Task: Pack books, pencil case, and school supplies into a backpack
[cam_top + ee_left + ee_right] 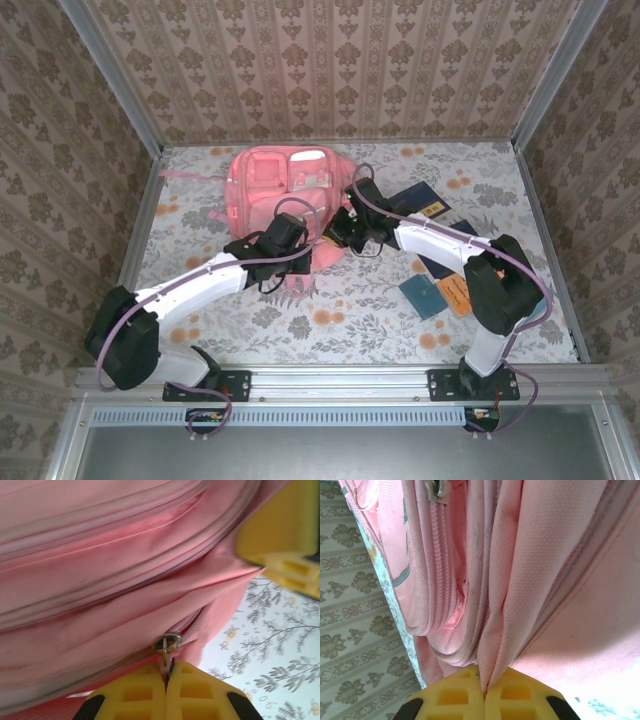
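Left wrist: left tool (167, 674) pinches zipper pull (168, 643); right tool (484, 692) clamps backpack (555, 570) fabric.

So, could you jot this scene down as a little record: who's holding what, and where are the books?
Bag: pink backpack, lying on the table
Left gripper: shut on the zip pull
Right gripper: shut on a fold of backpack fabric
Books: navy book, teal book and orange book, on the table right of the backpack, not packed
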### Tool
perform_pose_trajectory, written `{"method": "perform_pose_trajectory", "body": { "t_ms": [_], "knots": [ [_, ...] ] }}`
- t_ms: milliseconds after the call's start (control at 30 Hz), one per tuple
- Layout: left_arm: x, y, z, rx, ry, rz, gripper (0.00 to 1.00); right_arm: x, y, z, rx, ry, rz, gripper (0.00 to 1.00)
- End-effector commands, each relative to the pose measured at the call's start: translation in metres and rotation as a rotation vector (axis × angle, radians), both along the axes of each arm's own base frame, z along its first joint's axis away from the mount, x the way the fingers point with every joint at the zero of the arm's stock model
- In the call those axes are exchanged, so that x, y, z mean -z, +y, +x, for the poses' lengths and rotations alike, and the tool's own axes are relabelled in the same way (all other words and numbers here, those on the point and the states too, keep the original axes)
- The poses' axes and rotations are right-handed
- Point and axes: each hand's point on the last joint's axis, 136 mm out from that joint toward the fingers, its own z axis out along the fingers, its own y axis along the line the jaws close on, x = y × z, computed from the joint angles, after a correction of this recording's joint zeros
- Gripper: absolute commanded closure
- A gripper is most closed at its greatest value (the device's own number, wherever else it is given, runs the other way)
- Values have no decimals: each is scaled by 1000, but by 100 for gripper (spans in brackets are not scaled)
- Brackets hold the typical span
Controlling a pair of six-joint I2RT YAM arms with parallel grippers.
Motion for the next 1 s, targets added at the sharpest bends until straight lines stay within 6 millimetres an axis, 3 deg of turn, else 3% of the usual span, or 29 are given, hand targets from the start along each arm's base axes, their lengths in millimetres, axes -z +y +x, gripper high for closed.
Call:
{"method": "perform_pose_trajectory", "body": {
  "t_ms": [0, 167, 267, 333, 400, 467, 567, 700, 867, 967],
  "knots": [
    [-16, 41, 1, -51, -51, 85, 100, -10, -38, 12, -15, -95, -83, 100],
    [-10, 74, 4, -123, -34, 79, 100, -14, -47, 19, -111, -137, -73, 100],
    [-8, 74, 8, -116, -37, 46, 100, -18, -39, 22, -165, -136, -58, 100],
    [-11, 62, 10, -74, -41, 0, 100, -19, -38, 21, -161, -116, -54, 86],
    [-18, 47, 11, -28, -54, -61, 100, -23, -40, 19, -134, -101, -46, 63],
    [-28, 31, 11, 27, -75, -119, 100, -28, -47, 15, -89, -79, -52, 53],
    [-40, 11, 8, 96, -105, -154, 100, -35, -54, 6, -12, -50, -53, 50],
    [-46, -10, 5, 166, -121, -154, 100, -43, -46, -12, 66, -5, -39, 48],
    [-46, -39, -1, 233, -120, -181, 100, -22, -63, -34, 207, 140, -152, 51],
    [-44, -53, -4, 261, -114, -194, 100, -19, -65, -41, 212, 159, -162, 51]
  ]
}}
